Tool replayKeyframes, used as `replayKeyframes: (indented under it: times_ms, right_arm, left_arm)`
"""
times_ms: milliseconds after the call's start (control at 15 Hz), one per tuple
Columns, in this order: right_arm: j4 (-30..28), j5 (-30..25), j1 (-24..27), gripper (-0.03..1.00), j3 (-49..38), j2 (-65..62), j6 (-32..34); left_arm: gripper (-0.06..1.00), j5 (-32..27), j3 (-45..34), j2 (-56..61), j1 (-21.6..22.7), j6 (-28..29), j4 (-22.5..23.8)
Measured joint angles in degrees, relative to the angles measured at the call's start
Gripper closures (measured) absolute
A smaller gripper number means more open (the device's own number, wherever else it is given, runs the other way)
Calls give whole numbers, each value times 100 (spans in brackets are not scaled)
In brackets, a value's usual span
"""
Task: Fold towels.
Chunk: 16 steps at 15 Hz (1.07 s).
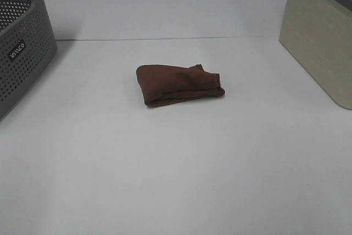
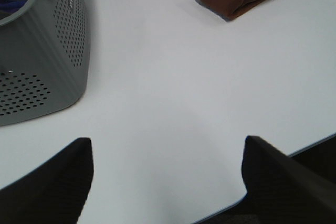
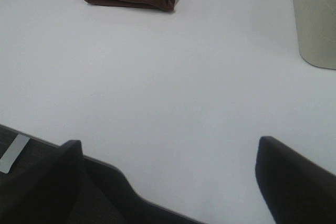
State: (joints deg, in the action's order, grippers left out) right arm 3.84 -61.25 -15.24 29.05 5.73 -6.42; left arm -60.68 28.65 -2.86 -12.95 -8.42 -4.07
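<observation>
Dark fingertips of the left gripper fill the near corners of its wrist view, spread wide apart with nothing but bare white table between them; the right gripper is likewise spread and empty, hanging at the table's near edge. Neither arm shows in the high view, so both sit well back from the work. Ahead of both grippers, well apart from either, lies the towel, a dark reddish-brown bundle near the table's middle: forward and toward the right of the left gripper, forward and toward the left of the right one. It looks roughly folded already, but loosely, with a rumpled hump at one end and layered edges showing along the near side. The main risk I see is that a single-layer pinch on that hump would drag the bundle open or skid it across the smooth table instead of tightening the fold; the cloth is soft and will slump wherever it is unsupported. A reach from the left also passes close to the grey perforated basket, just beside that gripper's path, and could clip its wall. On the right, the beige bin stands off to the far side and seems less of a hazard.
</observation>
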Motion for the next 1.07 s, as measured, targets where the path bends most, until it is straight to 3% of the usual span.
replayKeyframes:
  times_ms: [467,867,1067]
  right_arm:
    - [6,0,29,13,0,0,0]
    - [86,0,1197,13,0,-6,0]
    - [92,0,1352,13,0,-201,0]
  left_arm:
    - [20,0,0,0,23,-6,0]
    - [20,0,0,11,1083,-17,0]
    - [20,11,0,304,1289,-17,0]
